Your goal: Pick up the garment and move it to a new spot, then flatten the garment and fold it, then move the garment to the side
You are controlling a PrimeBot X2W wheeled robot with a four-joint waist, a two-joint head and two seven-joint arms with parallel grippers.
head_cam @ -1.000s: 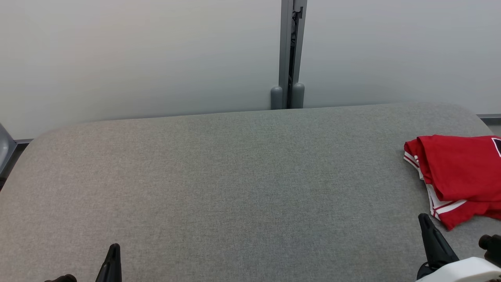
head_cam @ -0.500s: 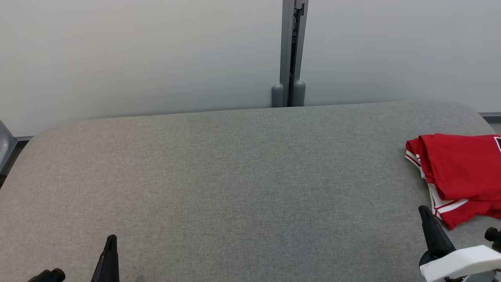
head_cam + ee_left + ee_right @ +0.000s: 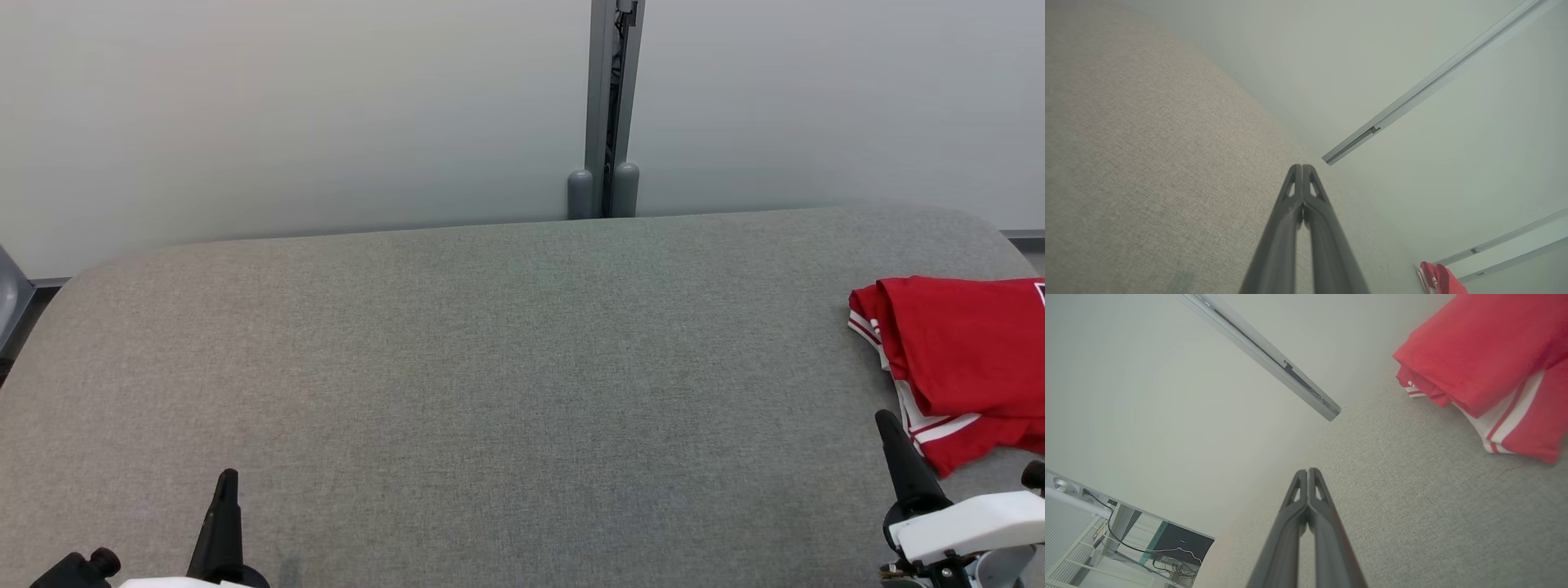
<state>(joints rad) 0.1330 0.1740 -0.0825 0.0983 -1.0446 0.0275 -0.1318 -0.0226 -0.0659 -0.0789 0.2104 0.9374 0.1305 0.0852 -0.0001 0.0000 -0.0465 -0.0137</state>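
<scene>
The garment (image 3: 963,359) is red with white-striped trim and lies folded at the table's right edge, partly cut off by the head view's border. It shows large in the right wrist view (image 3: 1490,363) and small in the left wrist view (image 3: 1439,279). My right gripper (image 3: 886,425) is shut and empty, just in front of the garment's near corner, its tips touching (image 3: 1307,472). My left gripper (image 3: 227,478) is shut and empty at the lower left, far from the garment, fingers pressed together (image 3: 1301,167).
A grey fabric-covered table (image 3: 490,367) with rounded corners spans the head view. Behind it stand pale wall panels joined by a grey metal post (image 3: 608,114). Equipment with cables (image 3: 1175,543) sits beyond the table's left end.
Both grippers have risen a little further into the head view, with more of their white wrists showing. The camera shifted slightly. The garment has not moved on the table.
</scene>
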